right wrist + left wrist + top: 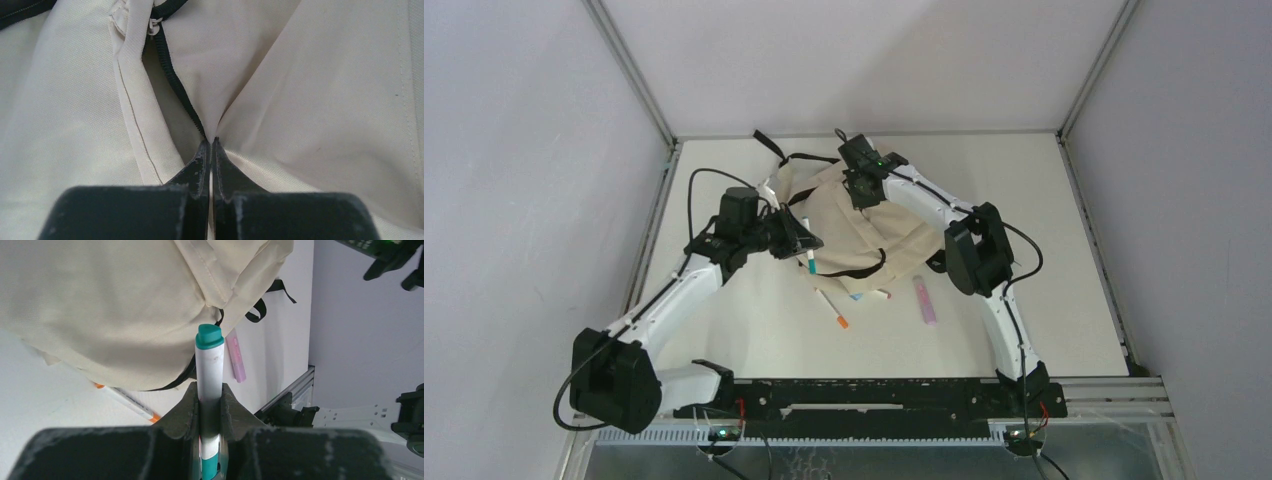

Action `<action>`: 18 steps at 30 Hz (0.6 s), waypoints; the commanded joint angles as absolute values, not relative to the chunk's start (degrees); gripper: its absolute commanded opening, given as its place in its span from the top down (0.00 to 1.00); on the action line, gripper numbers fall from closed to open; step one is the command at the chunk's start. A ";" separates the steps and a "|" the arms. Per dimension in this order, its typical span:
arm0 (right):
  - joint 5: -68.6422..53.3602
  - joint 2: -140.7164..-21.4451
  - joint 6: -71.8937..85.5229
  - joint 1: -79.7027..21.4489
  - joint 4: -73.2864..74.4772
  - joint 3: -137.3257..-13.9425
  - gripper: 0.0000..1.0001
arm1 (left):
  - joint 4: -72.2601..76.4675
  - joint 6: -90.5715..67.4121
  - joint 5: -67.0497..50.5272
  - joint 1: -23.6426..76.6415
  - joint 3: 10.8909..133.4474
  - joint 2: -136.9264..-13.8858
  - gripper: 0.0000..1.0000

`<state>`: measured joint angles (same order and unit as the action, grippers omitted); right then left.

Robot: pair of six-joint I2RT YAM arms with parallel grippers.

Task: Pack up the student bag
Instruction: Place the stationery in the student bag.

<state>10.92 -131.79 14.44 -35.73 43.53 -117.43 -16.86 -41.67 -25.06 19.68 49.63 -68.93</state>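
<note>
Lying crumpled at the table's point(754, 335) far middle, the cream bag point(879, 228) with black straps is bunching under the right gripper point(210, 141), whose jaws are closed tight on its fabric; the left gripper point(210, 388) is clamping a teal-capped marker point(209, 357).

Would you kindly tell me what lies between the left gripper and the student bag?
A teal-capped white marker, clamped in the left gripper, its cap toward the student bag; the left wrist view shows it.
</note>
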 commanded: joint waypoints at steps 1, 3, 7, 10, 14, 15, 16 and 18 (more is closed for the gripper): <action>7.59 -124.53 15.42 -33.15 42.91 -116.38 1.00 | -11.05 -45.86 -29.79 19.51 54.99 -71.61 1.00; 5.47 -122.30 15.96 -32.63 42.06 -115.52 1.00 | -10.75 -47.11 -29.95 19.51 56.86 -73.76 1.00; 3.11 -119.78 16.35 -32.44 41.43 -114.45 1.00 | -11.29 -48.93 -30.51 19.68 61.62 -79.34 1.00; 0.92 -118.80 16.43 -32.31 41.77 -114.60 1.00 | -10.61 -50.64 -30.68 19.88 65.20 -83.44 1.00; -3.11 -117.98 17.03 -31.33 42.06 -114.58 1.00 | -6.73 -55.23 -32.28 19.95 68.44 -90.41 1.00; -3.64 -117.81 17.17 -31.15 42.06 -114.58 1.00 | -4.60 -56.78 -33.11 19.99 69.25 -92.51 1.00; -4.10 -117.78 17.14 -31.04 42.17 -114.49 1.00 | -2.83 -58.18 -33.92 20.03 70.19 -94.48 1.00; -4.72 -117.67 17.32 -30.79 42.19 -114.36 1.00 | 0.53 -60.36 -34.42 20.35 72.12 -98.41 1.00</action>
